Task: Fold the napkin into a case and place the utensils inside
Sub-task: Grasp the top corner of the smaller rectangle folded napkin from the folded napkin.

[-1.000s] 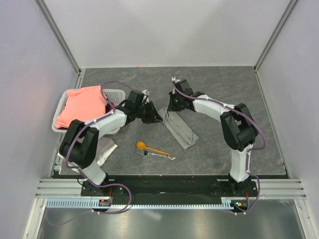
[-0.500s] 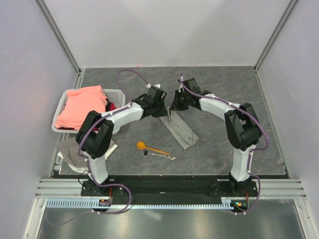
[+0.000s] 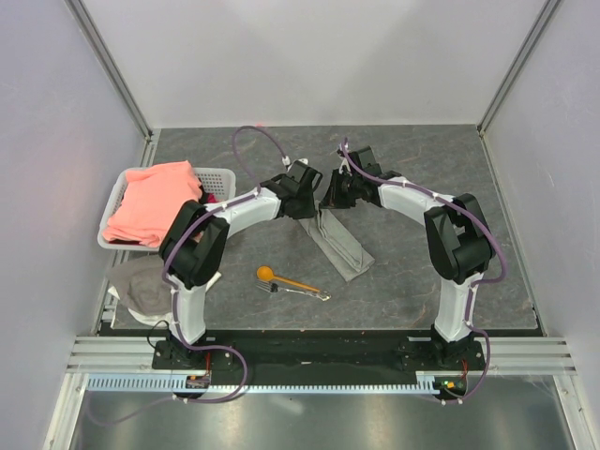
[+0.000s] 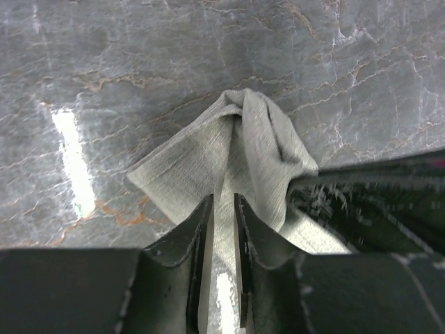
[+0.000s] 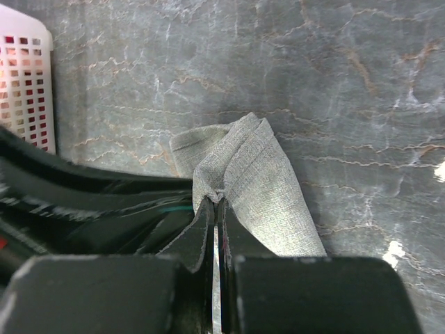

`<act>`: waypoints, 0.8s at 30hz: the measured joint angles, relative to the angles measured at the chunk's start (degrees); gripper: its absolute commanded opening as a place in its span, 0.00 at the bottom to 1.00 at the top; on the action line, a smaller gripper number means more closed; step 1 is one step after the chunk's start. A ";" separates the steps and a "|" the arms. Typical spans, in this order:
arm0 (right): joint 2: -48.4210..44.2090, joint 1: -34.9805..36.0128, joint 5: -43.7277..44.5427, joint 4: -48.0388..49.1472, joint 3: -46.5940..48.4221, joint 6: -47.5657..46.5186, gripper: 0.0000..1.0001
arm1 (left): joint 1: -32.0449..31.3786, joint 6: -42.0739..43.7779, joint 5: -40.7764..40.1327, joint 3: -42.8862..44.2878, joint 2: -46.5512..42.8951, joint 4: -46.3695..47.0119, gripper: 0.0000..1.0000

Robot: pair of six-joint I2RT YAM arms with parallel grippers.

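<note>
Grey stone worktop [image 3: 422,159], with the napkin [image 3: 342,246] folded into a narrow strip lying slantwise at its middle, both hands at the far end.
My right hand [image 5: 215,203] is pressed together, pinching a fold of cloth. My left hand [image 4: 222,209] stands narrowly parted over it; I cannot tell whether it grips. The cloth looks thin, limp and light, so I judge folded edges the best hold.

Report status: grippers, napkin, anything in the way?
Right gripper shut on napkin, far end. Left gripper at it, grip unclear. Spoon and fork lie apart from napkin.
</note>
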 measured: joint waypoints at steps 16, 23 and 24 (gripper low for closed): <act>0.00 0.00 -1.14 1.27 -0.52 0.02 0.00 | -3.61 0.90 -9.18 5.57 4.55 -6.10 0.35; 0.00 0.00 -1.49 1.31 -0.52 0.02 0.00 | -5.66 2.16 -15.13 5.95 4.55 -7.52 0.31; 0.00 0.00 -1.51 1.31 -0.52 0.02 0.00 | -5.90 2.36 -15.89 5.99 4.55 -7.67 0.30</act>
